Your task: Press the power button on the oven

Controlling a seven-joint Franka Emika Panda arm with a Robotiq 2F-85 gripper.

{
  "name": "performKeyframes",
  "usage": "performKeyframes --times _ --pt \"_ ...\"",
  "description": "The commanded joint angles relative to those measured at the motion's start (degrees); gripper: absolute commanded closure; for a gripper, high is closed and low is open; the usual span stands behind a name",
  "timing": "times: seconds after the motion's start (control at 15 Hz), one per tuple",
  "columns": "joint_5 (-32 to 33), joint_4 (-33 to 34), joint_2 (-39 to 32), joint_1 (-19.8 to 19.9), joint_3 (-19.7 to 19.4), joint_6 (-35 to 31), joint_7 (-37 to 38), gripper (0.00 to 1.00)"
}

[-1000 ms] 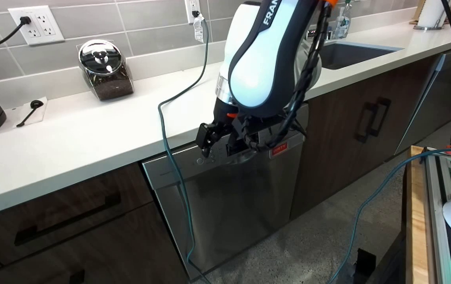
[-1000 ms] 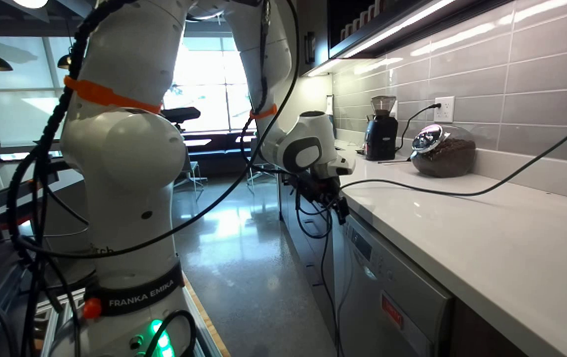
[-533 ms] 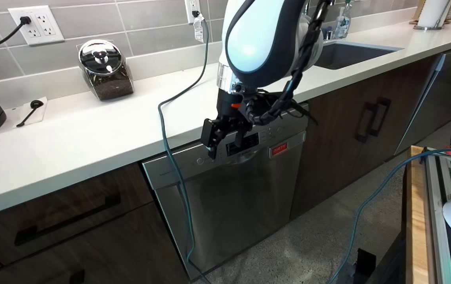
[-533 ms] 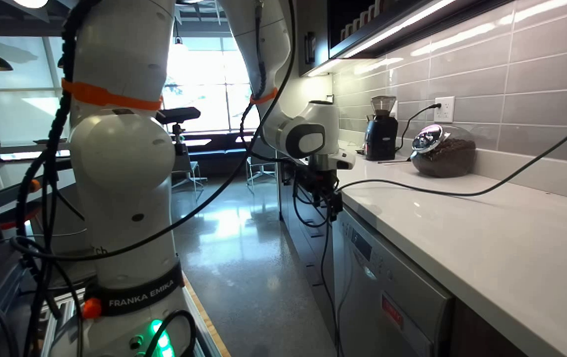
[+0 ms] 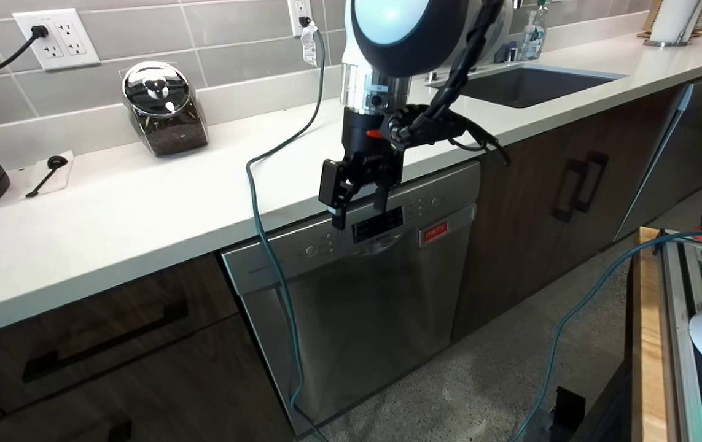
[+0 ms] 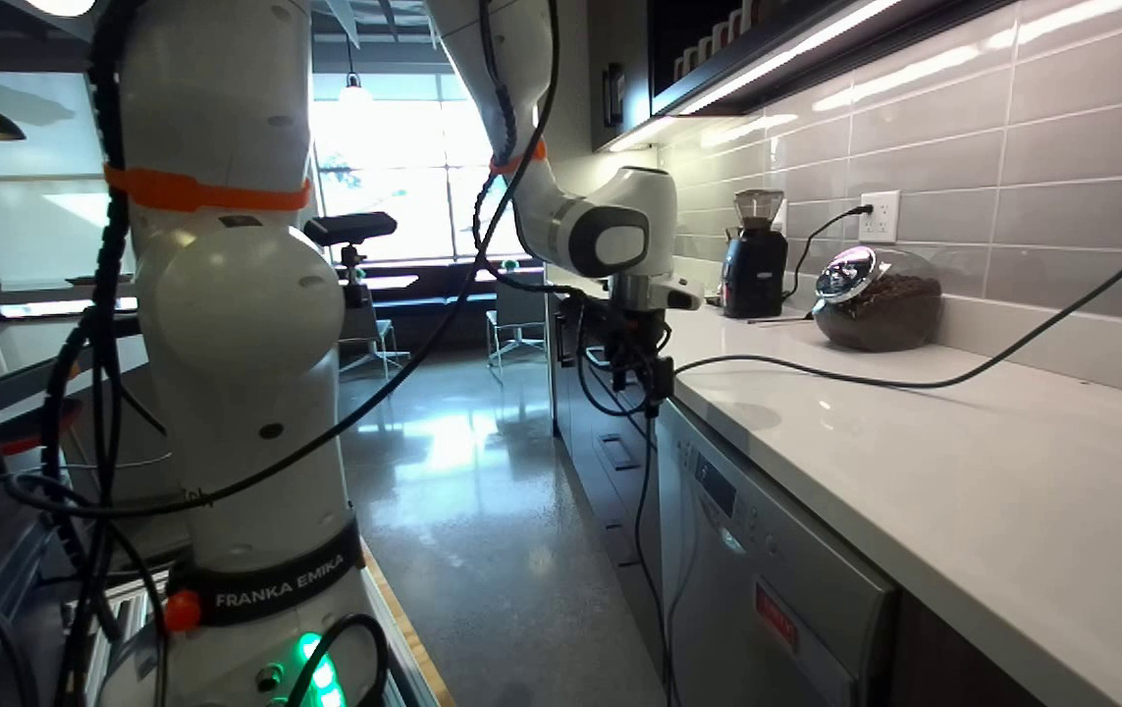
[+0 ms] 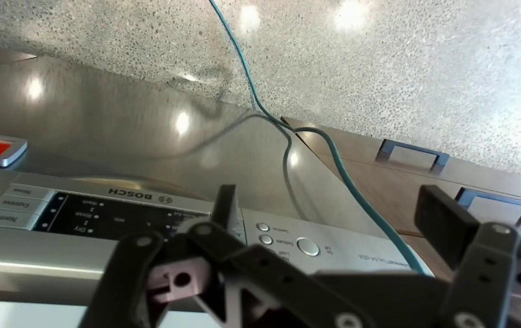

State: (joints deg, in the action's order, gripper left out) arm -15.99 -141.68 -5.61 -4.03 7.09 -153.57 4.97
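Note:
The dishwasher is the brushed-steel appliance front (image 5: 363, 313), also in an exterior view (image 6: 757, 550) and the wrist view (image 7: 141, 123). Its top strip holds a dark display (image 5: 378, 225). A round button marked On Off (image 7: 308, 246) sits beside smaller buttons; it shows small in an exterior view (image 5: 311, 250). My gripper (image 5: 360, 215) points down above and before the strip, between button and display, touching neither as far as I can tell. In the wrist view the gripper (image 7: 331, 205) is open with nothing between its fingers, and the button shows in the gap.
A cable (image 5: 254, 190) hangs over the counter edge (image 5: 203, 236) and down the appliance's front, near the gripper. A glass jar (image 5: 163, 110) stands on the counter. A sink (image 5: 526, 86) lies beyond the arm. Cabinets with handles (image 5: 105, 341) flank the appliance.
My gripper has risen and drawn back from the control strip, turning more upright. The display and On Off button are now uncovered in an exterior view. The gripper stays open.

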Motion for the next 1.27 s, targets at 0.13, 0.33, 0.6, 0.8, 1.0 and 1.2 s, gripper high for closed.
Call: performKeyframes --times 0.13,0.33,0.6,0.8,1.0,1.2 --pt "3.9 -1.04 6.57 -0.48 -0.85 6.72 1.74 0.0" --pt "7.28 -0.9 9.1 -0.39 -1.02 9.44 3.96 0.0" --pt "10.18 -1.25 12.5 -0.04 -1.07 11.94 6.83 0.0" --pt "10.68 -1.54 14.65 -0.04 -1.04 12.4 7.42 0.0" --pt "9.09 0.04 13.06 -0.26 -1.25 11.3 5.61 0.0" --pt "9.09 0.08 12.9 -0.26 -1.27 11.3 5.61 0.0"
